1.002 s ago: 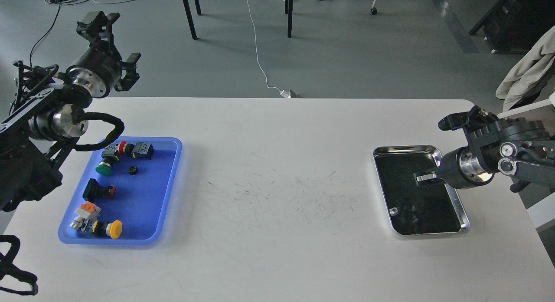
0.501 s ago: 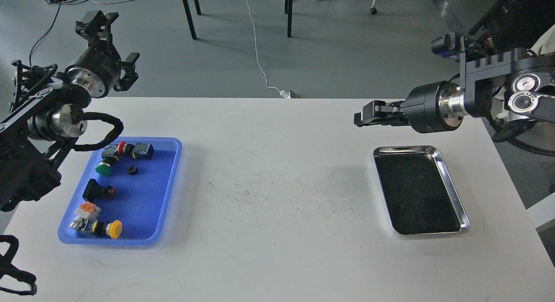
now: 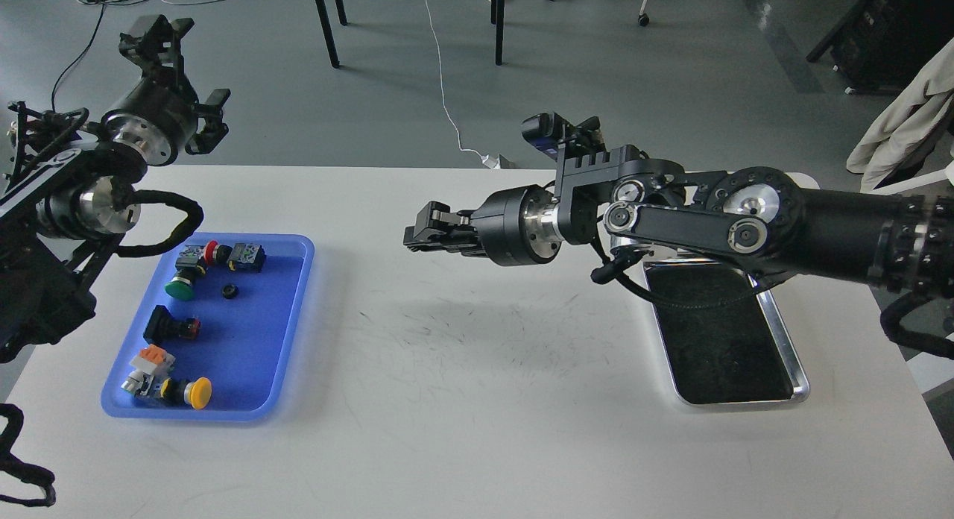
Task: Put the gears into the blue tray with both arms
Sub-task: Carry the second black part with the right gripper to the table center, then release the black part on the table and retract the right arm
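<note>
Gear: one tiny black round ring-shaped gear point(image 3: 229, 291) with a centre hole, lying flat on the floor of the tray, in its far half, just right of the green-capped switch and apart from it.
Gear count: one visible; whether another is pinched in the right pincer cannot be told.
Blue tray: rectangular blue plastic tray point(image 3: 287, 332) with rounded corners and a raised rim, at the left end of the table.
Push-button switches: four in the blue tray, namely a green cap point(image 3: 179, 287), a red cap point(image 3: 209, 251) with a dark blue-grey block point(image 3: 247, 256), a black body with a red tip point(image 3: 170, 326), and a yellow cap with an orange-and-white block point(image 3: 195, 393).
Steel tray: one shiny rectangular steel tray point(image 3: 788, 347) with a dark reflective bottom, at the right end of the table, its far part hidden under the right arm.
Right gripper point(image 3: 419, 236): held above the table's middle, well apart from both trays, pointing left; its fingers lie close together, but whether they grip anything cannot be told.
Left gripper point(image 3: 153, 38): raised beyond the table's far-left corner; fingers spread apart, nothing between them.
Surface: white table point(image 3: 462, 422), scuffed with fine dark scratches in the middle.
Room: grey floor, dark chair legs, a white cable running to a plug near the table's far edge, pale cloth at the right edge.
</note>
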Controlling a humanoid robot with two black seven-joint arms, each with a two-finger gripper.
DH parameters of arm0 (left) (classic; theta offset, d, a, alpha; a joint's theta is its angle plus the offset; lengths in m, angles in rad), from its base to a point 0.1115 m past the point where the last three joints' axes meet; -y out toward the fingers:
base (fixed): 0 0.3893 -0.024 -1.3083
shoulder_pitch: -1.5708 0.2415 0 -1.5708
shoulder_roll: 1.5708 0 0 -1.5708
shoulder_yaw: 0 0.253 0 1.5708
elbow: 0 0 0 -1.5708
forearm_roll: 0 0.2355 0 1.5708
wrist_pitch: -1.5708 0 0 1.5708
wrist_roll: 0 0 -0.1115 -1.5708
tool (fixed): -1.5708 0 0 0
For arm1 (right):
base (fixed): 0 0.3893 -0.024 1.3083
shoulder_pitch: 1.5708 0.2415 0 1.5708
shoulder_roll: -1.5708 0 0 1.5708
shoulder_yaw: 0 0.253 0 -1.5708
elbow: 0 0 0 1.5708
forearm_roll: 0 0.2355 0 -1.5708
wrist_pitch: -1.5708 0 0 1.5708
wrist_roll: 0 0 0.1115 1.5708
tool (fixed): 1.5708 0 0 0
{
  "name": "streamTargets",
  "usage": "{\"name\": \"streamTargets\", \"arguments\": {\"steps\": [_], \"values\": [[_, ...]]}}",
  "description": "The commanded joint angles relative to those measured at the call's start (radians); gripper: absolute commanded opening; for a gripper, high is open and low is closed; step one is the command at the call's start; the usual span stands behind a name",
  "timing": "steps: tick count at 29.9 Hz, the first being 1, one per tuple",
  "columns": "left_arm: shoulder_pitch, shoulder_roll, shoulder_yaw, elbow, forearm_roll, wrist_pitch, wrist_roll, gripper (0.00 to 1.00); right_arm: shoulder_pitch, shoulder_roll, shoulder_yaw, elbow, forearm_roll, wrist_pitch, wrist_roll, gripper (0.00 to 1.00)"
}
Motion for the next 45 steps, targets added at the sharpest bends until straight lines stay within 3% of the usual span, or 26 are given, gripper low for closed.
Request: {"name": "streamTargets", "arguments": {"steps": [1, 15, 45], "values": [[0.0, -0.002, 0.002, 0.0, 0.002, 0.003, -0.002, 0.98, -0.1, 0.084, 0.029, -0.08, -0.003, -0.017, 0.046, 0.05], [0.0, -0.013, 0.006, 0.0, 0.005, 0.003, -0.002, 0.98, -0.278, 0.084, 0.056, -0.215, -0.019, -0.091, 0.068, 0.05], [0.0, -0.008, 0.003, 0.0, 0.005, 0.002, -0.003, 0.98, -0.346, 0.084, 0.055, -0.165, -0.009, -0.085, 0.05, 0.09]]}}
